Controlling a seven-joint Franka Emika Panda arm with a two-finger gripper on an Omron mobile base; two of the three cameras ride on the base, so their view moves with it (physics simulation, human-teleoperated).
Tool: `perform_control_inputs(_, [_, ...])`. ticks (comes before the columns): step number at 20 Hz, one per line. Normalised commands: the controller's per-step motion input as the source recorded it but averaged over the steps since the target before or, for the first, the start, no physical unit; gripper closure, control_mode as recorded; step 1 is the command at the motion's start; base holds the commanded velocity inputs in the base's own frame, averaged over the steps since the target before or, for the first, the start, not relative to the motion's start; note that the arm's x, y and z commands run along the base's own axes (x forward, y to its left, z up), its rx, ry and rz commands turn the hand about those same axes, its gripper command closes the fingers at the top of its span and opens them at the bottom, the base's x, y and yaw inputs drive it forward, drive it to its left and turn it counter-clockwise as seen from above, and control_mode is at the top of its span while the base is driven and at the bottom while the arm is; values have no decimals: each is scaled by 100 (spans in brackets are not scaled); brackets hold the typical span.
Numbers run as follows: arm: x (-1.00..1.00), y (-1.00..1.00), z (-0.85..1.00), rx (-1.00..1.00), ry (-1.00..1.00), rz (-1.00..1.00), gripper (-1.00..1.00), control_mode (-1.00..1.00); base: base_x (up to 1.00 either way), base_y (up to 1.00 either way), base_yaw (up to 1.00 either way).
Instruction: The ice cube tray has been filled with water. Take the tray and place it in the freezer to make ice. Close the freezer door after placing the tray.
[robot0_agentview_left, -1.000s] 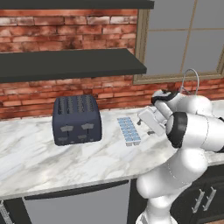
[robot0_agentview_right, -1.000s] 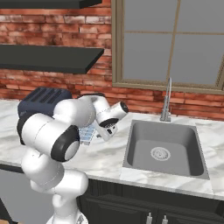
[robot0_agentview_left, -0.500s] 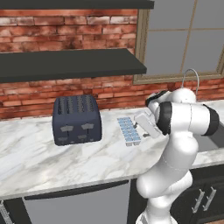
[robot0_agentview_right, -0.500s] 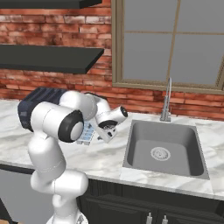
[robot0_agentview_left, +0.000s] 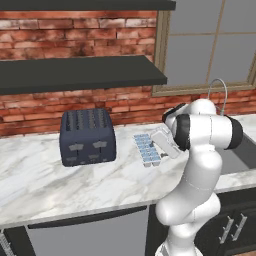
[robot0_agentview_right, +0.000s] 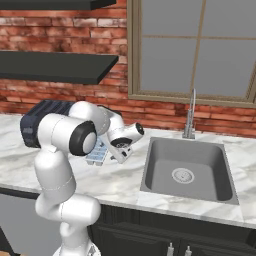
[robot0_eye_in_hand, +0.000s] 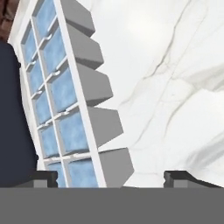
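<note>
Now the gripper (robot0_eye_in_hand: 109, 177) stands wide open with nothing in it, low over the ice cube tray (robot0_eye_in_hand: 65, 100); in the hand view one dark fingertip (robot0_eye_in_hand: 43, 177) sits over the tray's near cells and the other over bare marble beside it, so the tray's long edge runs up between them. From the left base view the gripper (robot0_agentview_left: 164, 142) is just at the right end of the ice cube tray (robot0_agentview_left: 147, 149), whether touching or only hovering cannot be told. The cells carry the pale blue water (robot0_eye_in_hand: 63, 89), and the tray lies flat on the marble table (robot0_agentview_left: 45, 180).

Compared with a second ago, the arm has folded in: its elbow and forearm, then stretched out to the right of the left base view, are now drawn upright above the base, and the hand has come nearer to the tray's end. The jaws have narrowed only a trifle and remain spread. The tray has not shifted from its spot, and the cameras have not moved.

Further out, the dark toaster (robot0_agentview_left: 87, 136) stands left of the tray, apart from it, against the brick wall (robot0_agentview_left: 75, 30). A dark shelf (robot0_agentview_left: 80, 72) hangs above. To the right, the sink (robot0_agentview_right: 187, 170) with its faucet (robot0_agentview_right: 190, 117) is set under the window (robot0_agentview_right: 200, 45).
</note>
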Motion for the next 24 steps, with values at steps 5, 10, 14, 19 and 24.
perform_control_inputs(5, [0, 27, -29, 0, -5, 0, -100, -100, 0, 0, 0])
perform_control_inputs(10, [0, 44, -19, 0, -5, 0, -100, -100, 0, 0, 0])
perform_control_inputs(14, [0, 50, -16, -1, -2, 0, -100, -100, 0, 0, 0])
perform_control_inputs(19, [0, 40, -32, -1, -2, 0, -100, -100, 0, 0, 0])
perform_control_inputs(24, [0, 38, -28, 0, 0, 0, 100, -100, 0, 0, 0])
